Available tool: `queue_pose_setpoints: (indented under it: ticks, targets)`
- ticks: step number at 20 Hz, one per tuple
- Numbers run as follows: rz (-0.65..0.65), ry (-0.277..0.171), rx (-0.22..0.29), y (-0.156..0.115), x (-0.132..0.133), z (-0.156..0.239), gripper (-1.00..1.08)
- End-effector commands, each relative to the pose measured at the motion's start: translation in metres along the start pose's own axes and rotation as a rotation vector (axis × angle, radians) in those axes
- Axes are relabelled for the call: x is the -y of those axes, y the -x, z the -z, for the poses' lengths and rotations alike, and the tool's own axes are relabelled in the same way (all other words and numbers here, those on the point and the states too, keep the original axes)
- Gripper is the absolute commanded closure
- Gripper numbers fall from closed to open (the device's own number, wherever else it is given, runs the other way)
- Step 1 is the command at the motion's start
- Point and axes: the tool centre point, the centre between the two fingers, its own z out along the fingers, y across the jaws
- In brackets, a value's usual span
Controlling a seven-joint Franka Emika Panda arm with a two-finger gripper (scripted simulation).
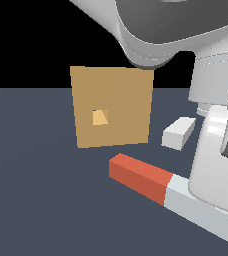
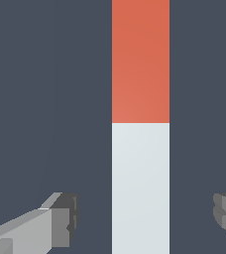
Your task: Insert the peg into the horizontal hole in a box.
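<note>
Gripper (image 2: 144, 218) open above the peg (image 2: 140, 124)

We saw the peg flat on the floor, near the box (image 1: 112, 106); closing off-centre could twist it away from the hole (image 1: 99, 117).

A dark slate-blue floor (image 1: 31, 200) is carrying everything. The peg (image 1: 151, 182) is lying flat on it between the spread fingers, its white part under the gripper (image 2: 143, 218). The box (image 1: 113, 95) is standing beyond the peg's red end.
</note>
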Motion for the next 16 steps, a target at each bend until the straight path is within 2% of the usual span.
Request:
queue_pose_setpoints:
  ticks: [1, 9, 15, 16]
  targets:
    - [0.001, -0.001, -0.001, -0.001, 0.000, -0.007, -0.92]
    - [0.003, -0.001, -0.001, -0.001, 0.000, -0.045, -0.92]
    - [0.003, -0.001, -0.001, 0.000, -0.001, -0.047, -0.92]
    - [0.003, -0.001, -0.001, 0.000, -0.001, -0.047, 1.08]
